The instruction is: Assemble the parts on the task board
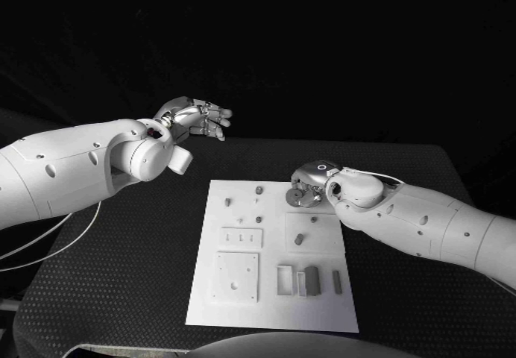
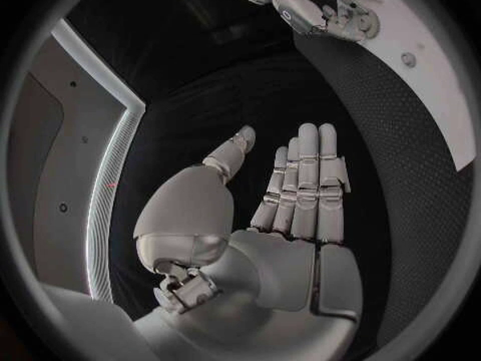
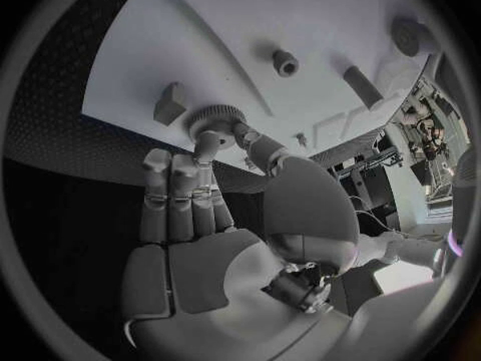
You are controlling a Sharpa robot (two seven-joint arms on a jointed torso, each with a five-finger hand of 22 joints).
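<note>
**Right hand on gear at board's upper right; left hand idle off board**

Head view: white rectangular task board (image 1: pixel 274 257) sits centre of the black textured desk (image 1: pixel 118 283). Right hand (image 1: pixel 309 186) is at the board's upper-right corner, fingers down over a small round grey ridged gear (image 1: pixel 296 197). Left hand (image 1: pixel 196 119) hangs in the upper left of frame, well apart from the board, above the desk's far edge.

Right wrist view adds detail: thumb and one finger (image 3: pixel 208 144) pinch the gear (image 3: pixel 213 120), which sits on the board surface; other fingers lie straight, side by side. Near it on the board: a small grey wedge-shaped block (image 3: pixel 168 104), a short round grey peg (image 3: pixel 285 62) and a grey cylinder standing upright (image 3: pixel 361 84).

Left wrist view: left hand's fingers (image 2: pixel 307 184) extended flat, close together, thumb out to the side, holding nothing. Right hand (image 2: pixel 325 12) shows at the top of that frame, at the board's edge.

Head view also shows, lower on the board, white raised plates (image 1: pixel 236 276) and upright grey rectangular pieces (image 1: pixel 309 280) at lower right.
</note>
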